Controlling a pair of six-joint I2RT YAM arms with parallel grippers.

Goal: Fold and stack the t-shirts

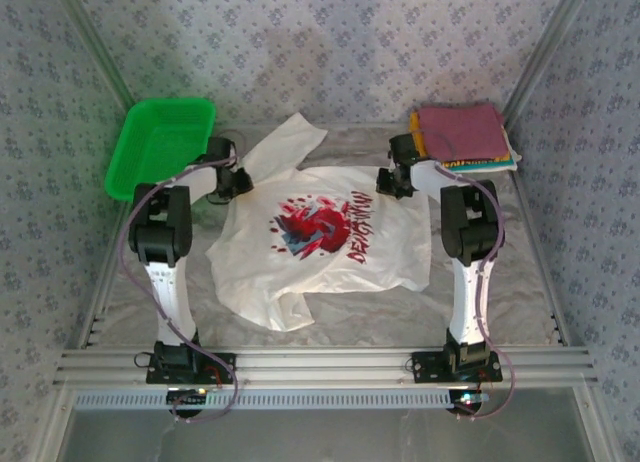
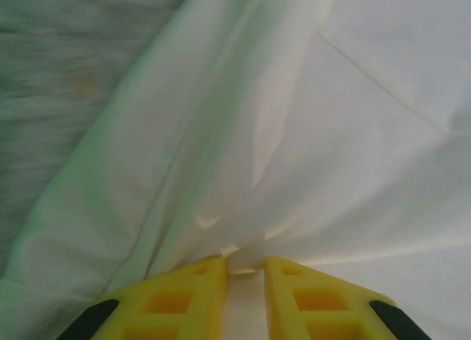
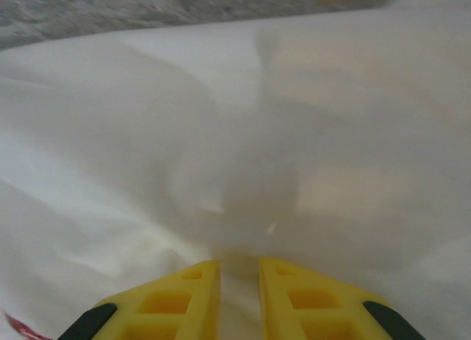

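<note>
A white t-shirt (image 1: 320,237) with a red-and-black chest graphic lies spread and rumpled mid-table, one sleeve reaching toward the back. My left gripper (image 1: 236,182) sits at its left shoulder; in the left wrist view its yellow fingers (image 2: 188,296) pinch a bunch of white cloth (image 2: 309,134). At the shirt's hem end my right gripper (image 1: 396,179) grips too, its yellow fingers (image 3: 305,299) shut on white fabric (image 3: 221,134). Folded shirts (image 1: 462,134), maroon on top of yellow and teal, are stacked at the back right.
A green mesh basket (image 1: 160,144) stands at the back left, close to my left arm. Grey padded table covering (image 1: 520,282) shows to the right of the shirt. Patterned walls close in the sides and back.
</note>
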